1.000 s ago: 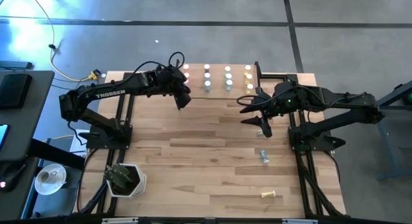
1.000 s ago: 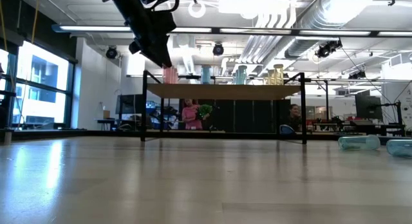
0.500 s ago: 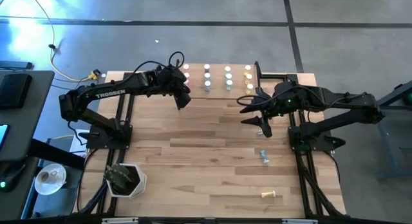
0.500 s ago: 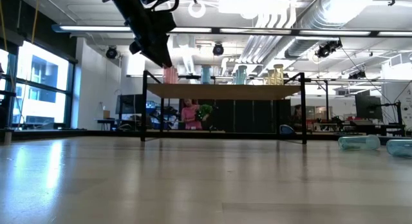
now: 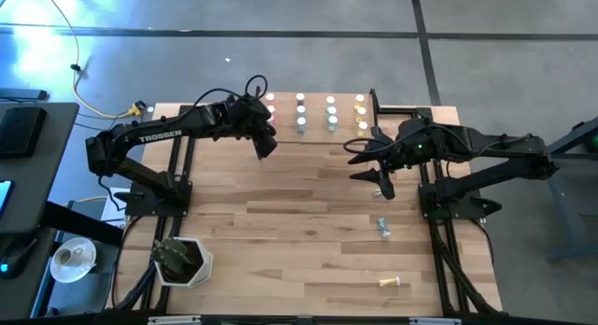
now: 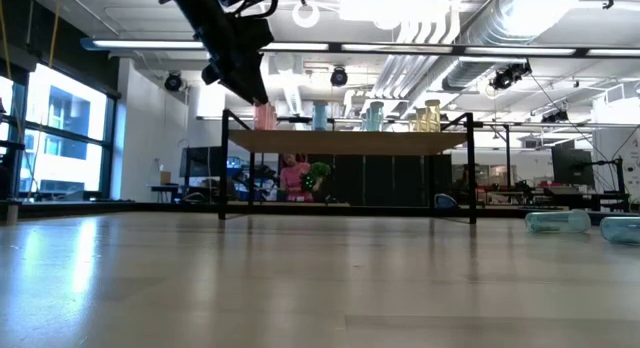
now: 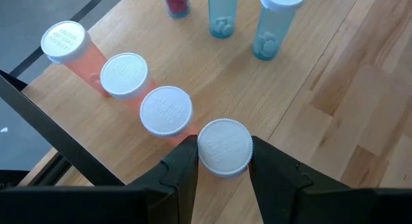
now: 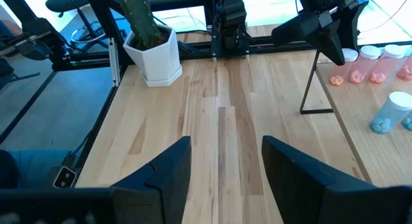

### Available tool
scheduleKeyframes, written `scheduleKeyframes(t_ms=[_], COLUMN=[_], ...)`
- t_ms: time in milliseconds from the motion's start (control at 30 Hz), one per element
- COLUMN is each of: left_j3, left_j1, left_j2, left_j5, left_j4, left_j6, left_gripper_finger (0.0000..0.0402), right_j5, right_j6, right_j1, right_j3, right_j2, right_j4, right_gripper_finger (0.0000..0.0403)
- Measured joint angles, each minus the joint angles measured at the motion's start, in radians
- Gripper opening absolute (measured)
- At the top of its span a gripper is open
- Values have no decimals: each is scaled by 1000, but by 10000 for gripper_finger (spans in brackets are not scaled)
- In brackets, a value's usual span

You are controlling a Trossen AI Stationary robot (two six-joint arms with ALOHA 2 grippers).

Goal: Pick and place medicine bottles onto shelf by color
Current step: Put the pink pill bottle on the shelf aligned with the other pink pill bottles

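Shelf (image 5: pixel 374 131): L gripper (image 7: pixel 224 161) round red bottle (image 7: pixel 224 147).

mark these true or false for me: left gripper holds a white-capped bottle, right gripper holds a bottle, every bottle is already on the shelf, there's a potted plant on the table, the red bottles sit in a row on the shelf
1. The left gripper holds a white-capped bottle. True.
2. The right gripper holds a bottle. False: its fingers are open and empty, above the bare table.
3. Every bottle is already on the shelf. False: a bluish bottle and a yellow bottle lie on the table.
4. A potted plant stands on the table. True.
5. The red bottles sit in a row on the shelf. True: three white-capped ones line up beside the held one.
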Motion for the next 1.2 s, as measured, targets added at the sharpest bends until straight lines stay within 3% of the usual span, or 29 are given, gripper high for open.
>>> scheduleKeyframes(t_ms=[1200], left_j3=[0], left_j1=[0], left_j2=[0], left_j5=[-11], left_j4=[-7], left_j6=[-17], left_gripper_finger=[116], right_j5=[0], right_j6=[0], right_j1=[0], right_j3=[0], right_j2=[0], right_j4=[-5], right_gripper_finger=[181])
